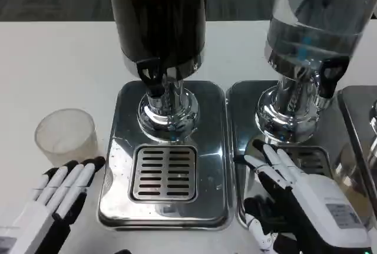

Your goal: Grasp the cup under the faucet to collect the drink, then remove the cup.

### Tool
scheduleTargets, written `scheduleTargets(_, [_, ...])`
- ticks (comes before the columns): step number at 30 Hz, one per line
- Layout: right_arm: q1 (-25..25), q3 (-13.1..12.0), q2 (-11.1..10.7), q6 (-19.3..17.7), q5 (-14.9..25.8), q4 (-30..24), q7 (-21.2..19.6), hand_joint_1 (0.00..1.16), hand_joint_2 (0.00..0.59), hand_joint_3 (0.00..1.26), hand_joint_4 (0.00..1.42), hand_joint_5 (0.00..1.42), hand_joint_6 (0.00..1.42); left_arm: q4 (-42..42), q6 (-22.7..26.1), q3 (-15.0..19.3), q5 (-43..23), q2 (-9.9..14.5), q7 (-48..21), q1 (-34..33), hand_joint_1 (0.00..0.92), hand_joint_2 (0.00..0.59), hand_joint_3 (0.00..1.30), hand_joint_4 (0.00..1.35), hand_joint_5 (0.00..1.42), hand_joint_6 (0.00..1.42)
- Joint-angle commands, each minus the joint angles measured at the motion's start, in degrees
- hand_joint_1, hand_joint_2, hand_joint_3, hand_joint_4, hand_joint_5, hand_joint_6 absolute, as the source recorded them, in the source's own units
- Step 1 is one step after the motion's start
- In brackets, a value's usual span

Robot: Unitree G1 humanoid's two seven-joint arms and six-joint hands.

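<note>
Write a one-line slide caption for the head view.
Left hand open just short of the frosted cup beside the dark dispenser; right hand hovers open above the clear dispenser's base.

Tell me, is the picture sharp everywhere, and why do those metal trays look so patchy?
Head view: the polished metal base under the dark dispenser mirrors room light, giving bright glare patches and dark reflections; the clear dispenser at right looks slightly smeared near the top edge; the frosted cup and left robot hand are fairly sharp; soft, faint shadows on the white table.

Frosted translucent cup (65,137) upright on table, left of dark dispenser's faucet (153,78), not beneath it.
</note>
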Motion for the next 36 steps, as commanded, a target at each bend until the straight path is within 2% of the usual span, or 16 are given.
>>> scheduleTargets(1, [0.04,-0.38,0.05,0.57,0.66,-0.27,0.46,0.55,0.586,0.17,0.0,0.0,0.1,2.13,-3.37,1.43,-1.46,-0.89,3.51,0.17,0.0,0.116,0.0,0.0,0.0,0.0])
scheduleTargets(6, [-0.3,-0.31,-0.01,0.66,0.2,-0.8,0.67,0.55,0.586,0.17,0.0,0.0,0.1,3.13,-4.57,1.99,-1.8,-1.19,4.15,-0.15,0.0,0.115,0.0,0.0,0.0,0.0])
scheduleTargets(9, [-0.05,0.29,0.69,1.3,-0.4,-0.94,0.38,0.55,0.586,0.17,0.0,0.0,0.1,4.07,-5.28,2.69,-2.69,-1.04,4.19,-0.44,0.0,0.114,0.0,0.0,0.0,0.0])
scheduleTargets(13, [0.03,1.27,1.53,1.94,-1.08,-0.85,0.0,0.55,0.586,0.17,0.0,0.0,0.1,5.89,-7.35,3.94,-4.61,-0.58,4.4,-1.43,0.0,0.104,0.0,0.0,0.0,0.0])
scheduleTargets(18, [0.15,1.69,1.93,2.04,-1.35,-0.55,0.06,0.55,0.586,0.17,0.0,0.0,0.1,7.1,-9.33,6.33,-6.89,-1.32,5.13,-2.62,0.0,0.1,0.0,0.0,0.0,0.0])
scheduleTargets(27, [0.68,1.48,2.22,2.05,-1.11,-0.35,-0.45,0.55,0.586,0.17,0.0,0.0,0.1,10.57,-7.69,8.58,-11.41,-2.07,3.66,-6.89,0.0,0.057,0.0,0.0,0.0,0.0])
scheduleTargets(31, [0.51,1.36,2.21,2.14,-0.55,0.25,-0.16,0.55,0.586,0.17,0.0,0.0,0.1,13.62,-7.15,8.39,-14.01,-1.51,2.51,-9.96,0.0,0.04,0.0,0.0,0.0,0.0])
scheduleTargets(36, [0.01,1.4,1.99,2.3,-0.97,0.41,-0.08,0.55,0.586,0.17,0.0,0.0,0.11,18.07,-7.0,8.47,-13.78,0.07,2.01,-12.38,0.0,0.023,0.0,0.0,0.0,0.0])
